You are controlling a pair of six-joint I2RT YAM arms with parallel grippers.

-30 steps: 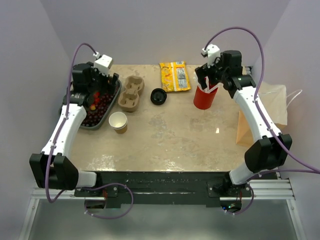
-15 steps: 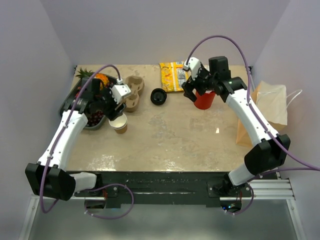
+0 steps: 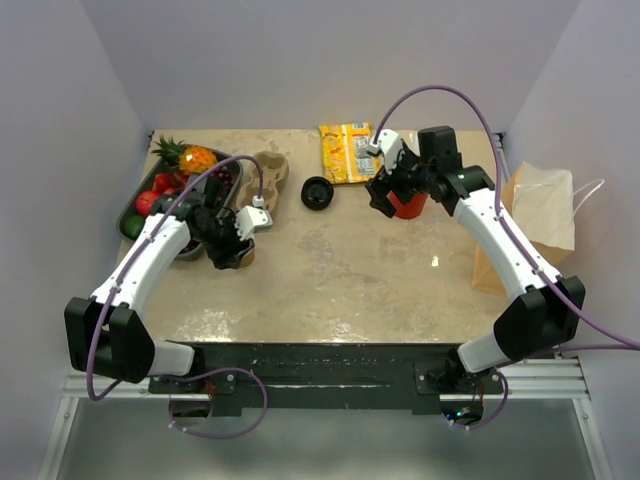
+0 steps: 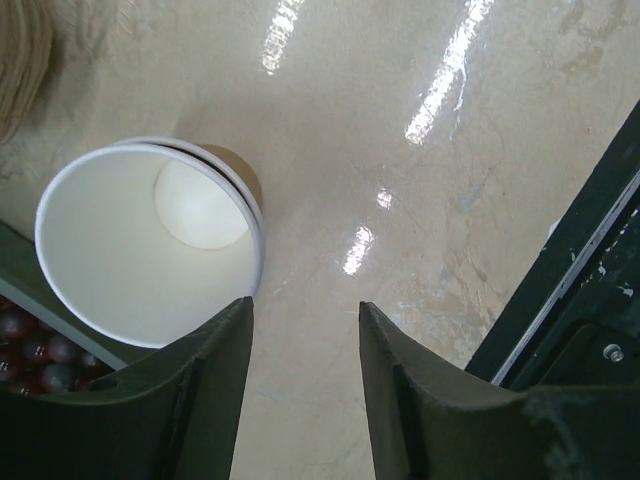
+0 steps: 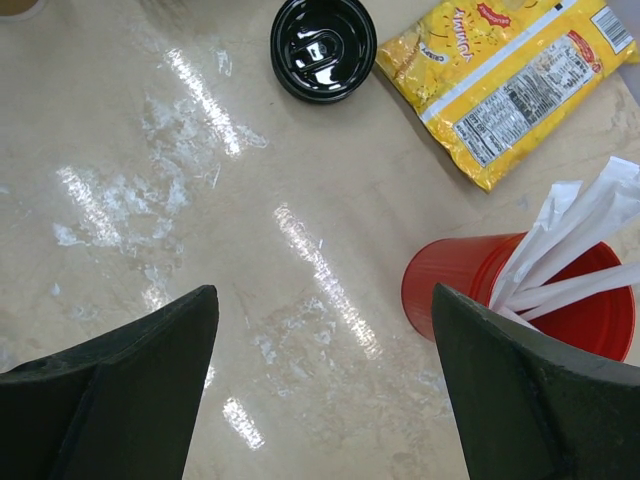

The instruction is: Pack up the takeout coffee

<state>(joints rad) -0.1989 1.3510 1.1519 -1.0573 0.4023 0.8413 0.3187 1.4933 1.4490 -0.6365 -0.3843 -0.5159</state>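
Bright, even overhead lighting; shadows faint, soft. Streaked specular glare on glossy table, strongest in both wrist views. Pinpoint highlights on black lid. Foreground left gripper fingers dark, underexposed, slightly soft. Overhead view sharp; mild wide-angle bending at edges.

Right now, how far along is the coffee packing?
Done: nothing visible. The paper cup is lidless and the black lid lies loose on the table. In hand: the left end effector is down beside the cup, which sits outside its open fingers; the right end effector hangs open near the red cup. Left: lidding the cup, then packing it, perhaps into the brown paper bag.
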